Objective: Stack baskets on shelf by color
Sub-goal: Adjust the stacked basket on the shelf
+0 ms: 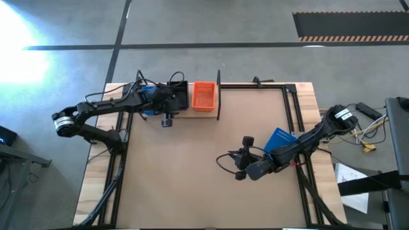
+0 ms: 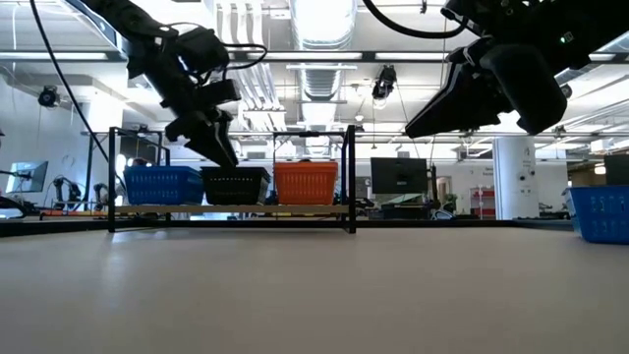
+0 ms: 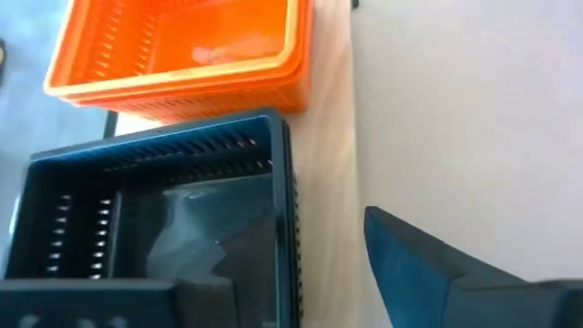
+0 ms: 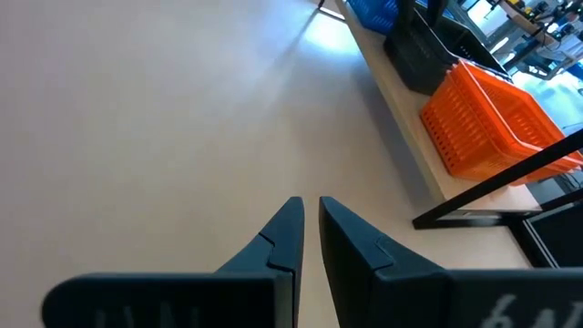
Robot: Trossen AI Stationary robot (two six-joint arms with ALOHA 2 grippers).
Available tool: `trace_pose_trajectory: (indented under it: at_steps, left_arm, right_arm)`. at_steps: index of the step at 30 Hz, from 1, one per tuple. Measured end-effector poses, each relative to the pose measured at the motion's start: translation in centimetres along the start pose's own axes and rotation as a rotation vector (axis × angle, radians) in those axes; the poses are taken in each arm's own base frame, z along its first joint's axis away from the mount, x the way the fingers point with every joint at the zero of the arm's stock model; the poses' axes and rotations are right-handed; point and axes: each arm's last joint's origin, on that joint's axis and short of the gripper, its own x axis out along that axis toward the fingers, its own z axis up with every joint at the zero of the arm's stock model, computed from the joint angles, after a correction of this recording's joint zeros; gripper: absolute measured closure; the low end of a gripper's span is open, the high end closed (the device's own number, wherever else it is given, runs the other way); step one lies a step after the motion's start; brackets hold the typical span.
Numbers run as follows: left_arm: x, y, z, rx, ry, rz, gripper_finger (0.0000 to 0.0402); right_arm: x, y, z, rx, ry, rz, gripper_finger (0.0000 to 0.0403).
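The shelf (image 1: 211, 110) stands at the table's far left. On it, from left to right, are a blue basket (image 2: 162, 184), a black basket (image 2: 236, 184) and an orange basket (image 2: 306, 182); the orange one (image 3: 182, 55) shows two nested rims. My left gripper (image 2: 218, 147) hangs open just above the black basket (image 3: 155, 219), one finger over its inside and one outside its wall. My right gripper (image 4: 310, 219) is shut and holds nothing, raised above the bare tabletop right of the middle (image 1: 239, 165). Another blue basket (image 1: 279, 139) rests on the table beside the right arm.
Black metal uprights (image 2: 351, 177) frame the shelf, one right beside the orange basket. The brown tabletop (image 1: 192, 179) is bare between the shelf and the right arm. Cables and papers lie off the table's right edge (image 1: 367, 137).
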Motion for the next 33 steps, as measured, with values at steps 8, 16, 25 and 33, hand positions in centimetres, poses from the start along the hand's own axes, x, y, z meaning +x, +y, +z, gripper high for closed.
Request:
trace_pose_trajectory:
  at_steps: [8,16,25,33]
  left_arm:
    - [0.3,0.4,0.4,-0.057,-0.039,0.062,0.0231]
    - [0.2,1.0,2.4,-0.175,-0.287,0.055,0.0231]
    - [3.1,0.4,5.4,-0.175,-0.428,-0.065,0.0275]
    - [7.0,0.7,7.1,-0.139,-0.355,-0.105,0.0274]
  right_arm:
    - [0.0,0.0,0.0,-0.002,0.0,0.0,0.0371]
    - [0.0,0.0,0.0,-0.002,0.0,-0.001,0.0371]
    - [0.2,-0.2,0.0,-0.002,0.0,-0.008,0.0371]
    - [0.3,-0.3,0.1,0.001,0.0,-0.011,0.0371]
